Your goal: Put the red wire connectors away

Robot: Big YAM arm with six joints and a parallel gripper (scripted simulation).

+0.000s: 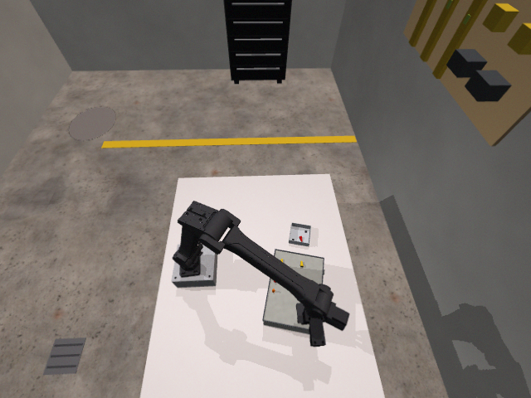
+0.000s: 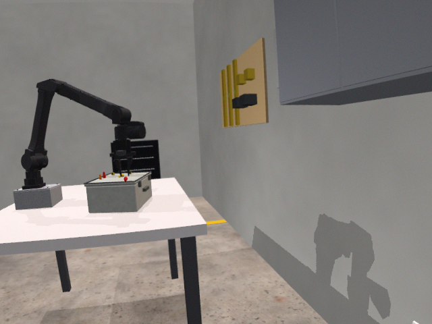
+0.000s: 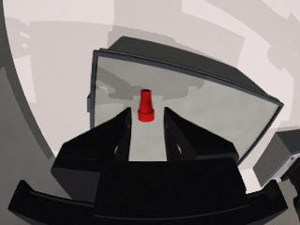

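The grey tool case (image 1: 283, 308) (image 2: 118, 196) (image 3: 213, 112) stands on the white table, and its flat lid carries small wire connectors. One red connector (image 3: 145, 107) (image 2: 125, 178) stands upright on the lid near its edge. My gripper (image 3: 147, 113) (image 2: 124, 171) points straight down just above the lid. Its fingers are a little apart, with the red connector at their tips and not gripped. The steel junction box (image 1: 299, 234) lies on the table beyond the case and holds one red connector (image 1: 301, 238). In the top view the wrist hides the fingers.
Yellow connectors (image 1: 301, 263) (image 2: 121, 175) and an orange one (image 1: 273, 290) (image 2: 100, 176) also stand on the lid. The arm's base block (image 1: 195, 274) (image 2: 36, 196) is at the table's left. A wall runs close on the right.
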